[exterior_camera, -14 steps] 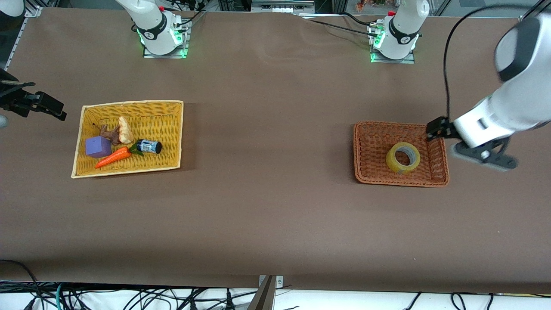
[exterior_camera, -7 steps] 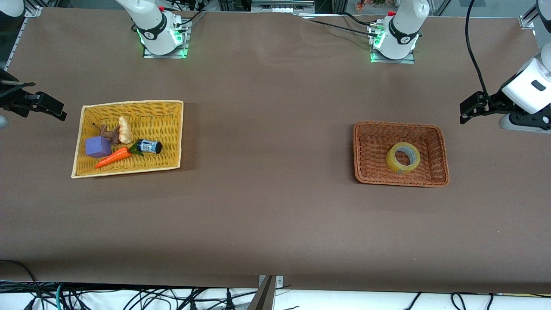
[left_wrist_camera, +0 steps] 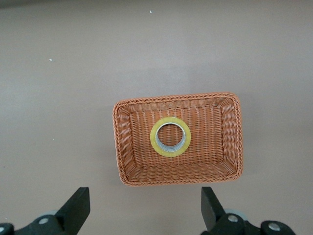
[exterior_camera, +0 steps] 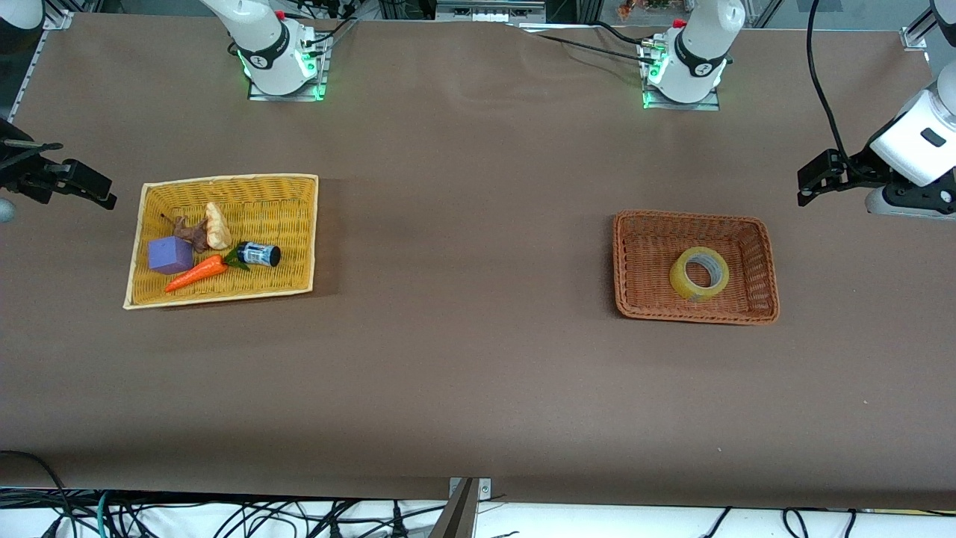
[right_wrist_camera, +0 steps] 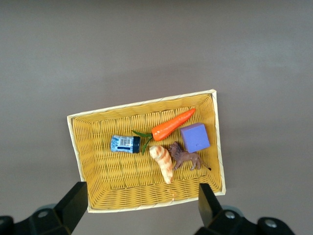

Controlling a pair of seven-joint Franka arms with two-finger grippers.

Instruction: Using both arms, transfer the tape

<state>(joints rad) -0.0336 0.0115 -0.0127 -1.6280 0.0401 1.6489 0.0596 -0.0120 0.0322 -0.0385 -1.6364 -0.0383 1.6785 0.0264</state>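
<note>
The tape (exterior_camera: 699, 274), a yellowish ring with a wide hollow centre, lies flat in the middle of a brown wicker basket (exterior_camera: 691, 215). In the left wrist view the tape (left_wrist_camera: 170, 137) and its basket (left_wrist_camera: 176, 97) are seen from high above. My left gripper (left_wrist_camera: 145, 203) hangs open and empty over bare table beside that basket. The left arm (exterior_camera: 911, 146) is raised at its own end of the table. My right gripper (right_wrist_camera: 142, 200) is open and empty, high over the edge of a yellow basket (right_wrist_camera: 142, 104). The right arm waits.
The yellow basket (exterior_camera: 224, 178) toward the right arm's end holds a dark blue-labelled bottle (exterior_camera: 259, 254), a carrot (exterior_camera: 196, 273), a purple cube (exterior_camera: 170, 255) and small toy figures. A wide stretch of brown table separates the two baskets.
The left arm has swung up and away from the brown basket's edge toward its own end of the table, then nearly stopped. The tape and the right arm have not moved.
</note>
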